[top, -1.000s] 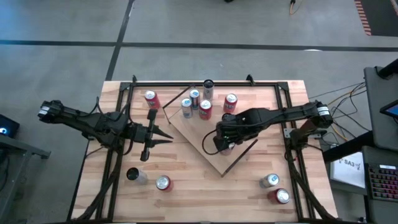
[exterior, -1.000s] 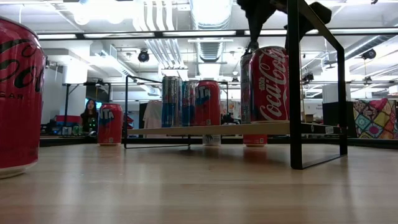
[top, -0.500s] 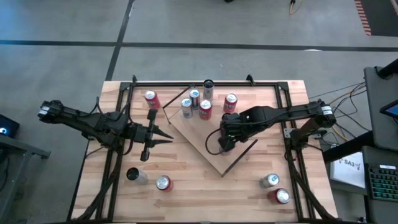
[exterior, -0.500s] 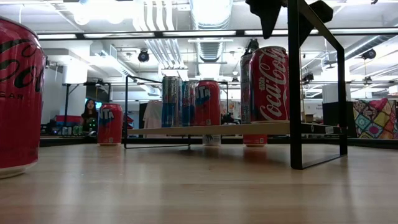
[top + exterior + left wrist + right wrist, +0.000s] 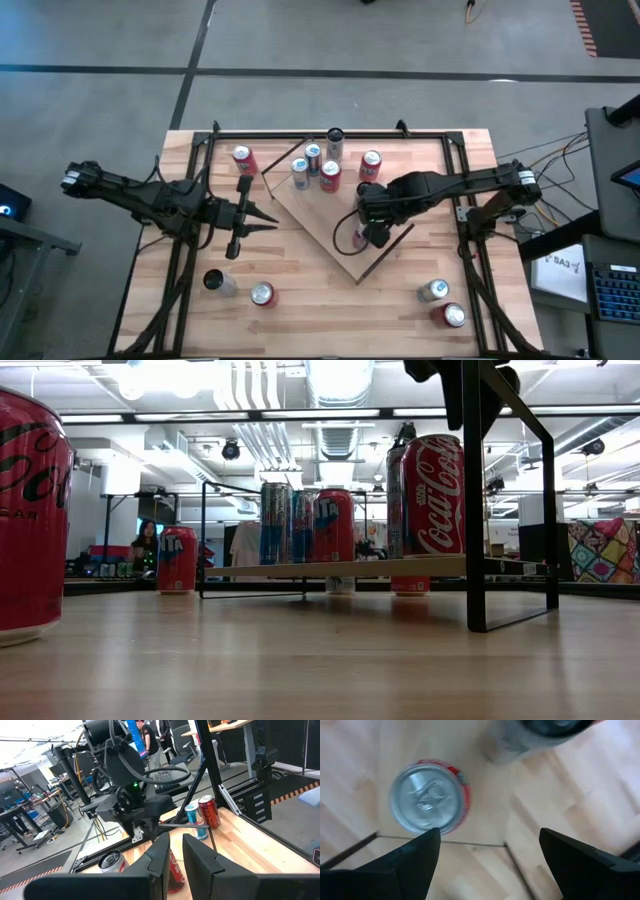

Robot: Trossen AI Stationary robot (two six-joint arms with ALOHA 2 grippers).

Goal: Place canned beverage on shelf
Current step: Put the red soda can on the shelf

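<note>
The shelf (image 5: 325,215) is a light-wood board set cornerwise at the table's middle, raised on a dark frame (image 5: 350,568). A red Coca-Cola can (image 5: 358,236) stands upright on it (image 5: 432,495); its silver top shows in the right wrist view (image 5: 427,802). Three more cans (image 5: 313,168) stand on the shelf's far part. My right gripper (image 5: 375,234) is open and empty above the Coca-Cola can, a little to its right (image 5: 490,840). My left gripper (image 5: 268,217) waits open at the table's left, pointing at the shelf (image 5: 176,842).
Loose cans stand on the table: a red one (image 5: 242,158) far left, a dark one (image 5: 335,138) and a red one (image 5: 370,165) at the far side, two (image 5: 240,288) near left, two (image 5: 442,302) near right. A black frame (image 5: 330,133) rims the table.
My right gripper has drawn a little toward the table's right and far side. The can stays upright on the shelf, its top still mostly covered in the high view.
</note>
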